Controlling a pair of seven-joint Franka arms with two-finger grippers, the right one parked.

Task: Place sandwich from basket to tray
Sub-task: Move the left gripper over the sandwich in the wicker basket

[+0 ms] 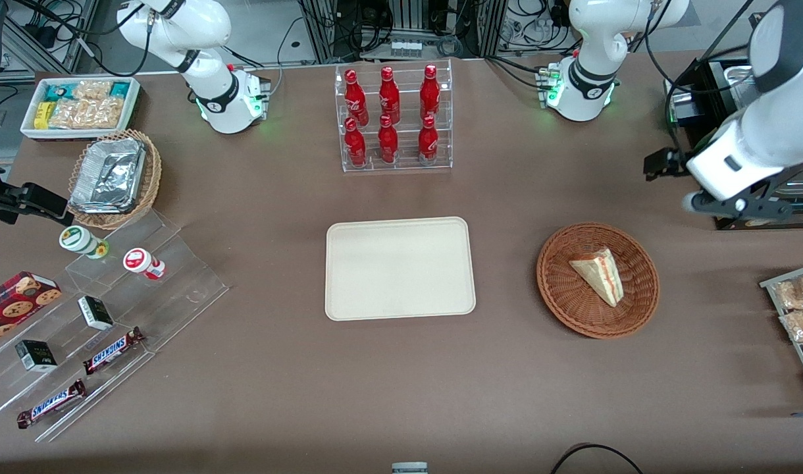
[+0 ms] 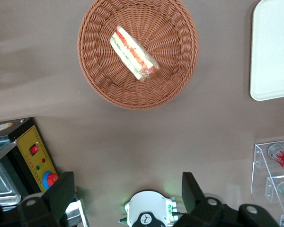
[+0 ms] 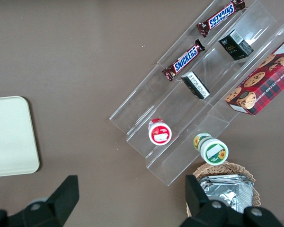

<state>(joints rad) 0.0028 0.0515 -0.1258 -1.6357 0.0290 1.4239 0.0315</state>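
The sandwich (image 1: 599, 276) lies loose on the floor of the basket (image 1: 559, 289), a little off centre, its long axis in the front view running from about ten o'clock to four o'clock, with the striped filling edge turned toward the working arm's end of the table. The wicker rim is low, so it should not hinder a descent from above. The gripper (image 2: 128, 194) hangs high over bare table, empty, its two fingers (image 2: 61, 191) spread wide, well apart from the basket. In the front view it sits at roughly one o'clock from the sandwich, farther from the front camera, though only the wrist shows there and the fingertips are hard to make out. Judging from the wedge's slant, the jaws would probably need turning to close across its short width, not along its length. The tray (image 1: 349, 296) lies flat at nine o'clock from the basket, its surface bare, with open brown table (image 1: 507, 368) between them and nothing standing in the carrying path
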